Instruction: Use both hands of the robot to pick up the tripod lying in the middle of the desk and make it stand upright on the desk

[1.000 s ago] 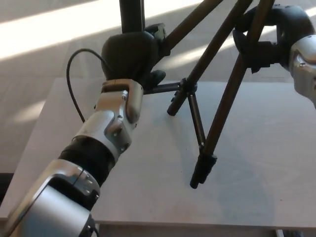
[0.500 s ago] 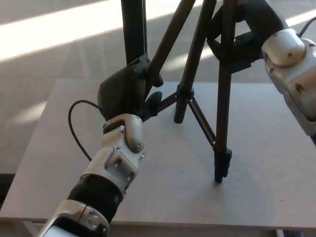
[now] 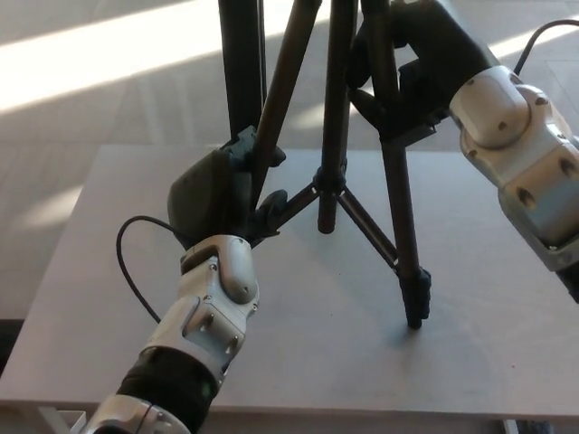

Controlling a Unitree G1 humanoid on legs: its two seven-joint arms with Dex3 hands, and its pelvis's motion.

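While left hand grips low, tripod rises beside it.

floor | pale, beyond the worktop's far edge | bright sunlit band across it (slanting, upper left)

no readable text, labels or numbers, view perhaps too coarse

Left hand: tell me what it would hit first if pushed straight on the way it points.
The left hand points up and away, and is already closed on the tripod leg, so it would likely just press that leg; depth is unclear.
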